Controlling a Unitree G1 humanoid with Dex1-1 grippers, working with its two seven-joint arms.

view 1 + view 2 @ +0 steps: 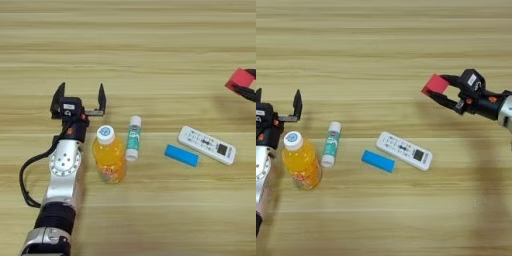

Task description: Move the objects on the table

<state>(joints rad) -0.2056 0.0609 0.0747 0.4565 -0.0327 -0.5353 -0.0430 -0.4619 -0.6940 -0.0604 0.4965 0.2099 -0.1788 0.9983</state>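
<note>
In the left eye view we're seeing our left pincer [78, 102] hanging with its fingers spread wide and nothing in them, just beyond the orange juice bottle [109, 156]. The glue stick [133, 138] is lying right of the bottle, then the flat blue block [181, 155] and the remote control [207, 145] further right. The far half of the worktop [128, 45] is sitting bare, so there's plenty of room out there.

In the right eye view we're gripping the red cube [434, 85] in the right pincer [442, 90], apparently lifted above the wood. Looks like we're mid-carry, so next we're needing a free spot to lower it, well off the right edge and away from the remote.
</note>
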